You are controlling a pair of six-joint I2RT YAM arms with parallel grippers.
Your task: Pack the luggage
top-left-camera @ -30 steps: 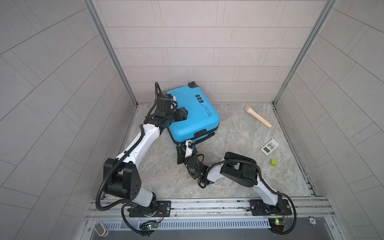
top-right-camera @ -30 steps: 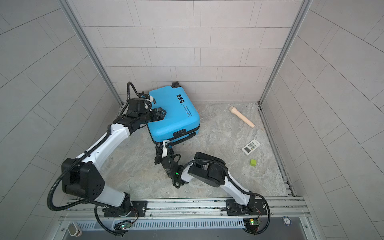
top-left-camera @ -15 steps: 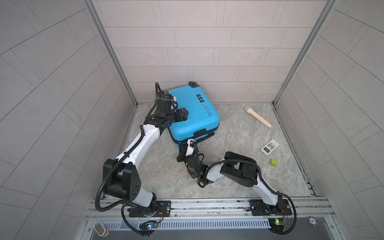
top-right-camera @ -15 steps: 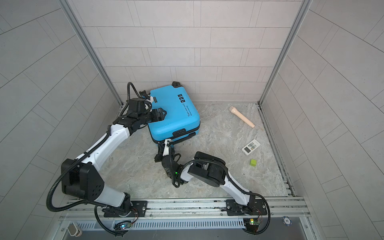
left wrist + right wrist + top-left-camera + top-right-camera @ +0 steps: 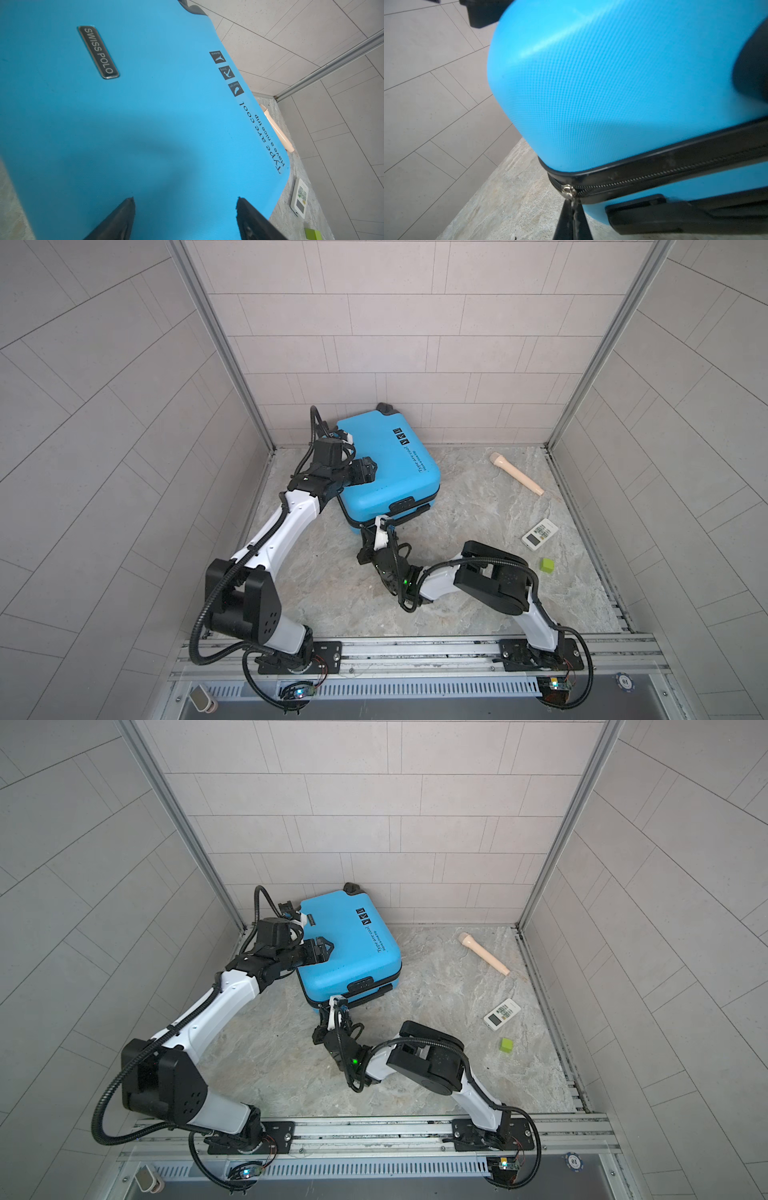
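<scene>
The luggage (image 5: 386, 472) (image 5: 347, 952) is seen lying flat on the marbled floor (image 5: 478, 593), lid shut, its far wheeled end close against the tiled back wall (image 5: 415, 344). The left gripper (image 5: 368, 470) (image 5: 325, 948) is held over the luggage's upper face from its left edge, with the jaws spread wide and nothing between them; in the left wrist view only bare blue shell (image 5: 145, 124) is shown between the two dark fingertips (image 5: 124, 214), and whether they press on the shell cannot be told. A SWISS POLO badge (image 5: 98, 52) and small black icons and lettering are carried on that face. The right gripper (image 5: 380, 524) (image 5: 336, 1004) is set at the luggage's near left corner, its jaws clamped together on the zipper pull (image 5: 569, 192), which hangs from the black zipper band (image 5: 675, 170) just below the lid's rim. The side handle (image 5: 401, 504) is found on the luggage's near side, just beside that gripper. A beige microphone (image 5: 517, 472) is laid to the right of the luggage, well apart from it. A white remote (image 5: 539, 534) and a small green block (image 5: 547, 565) are placed farther right of the luggage and nearer the rail.
</scene>
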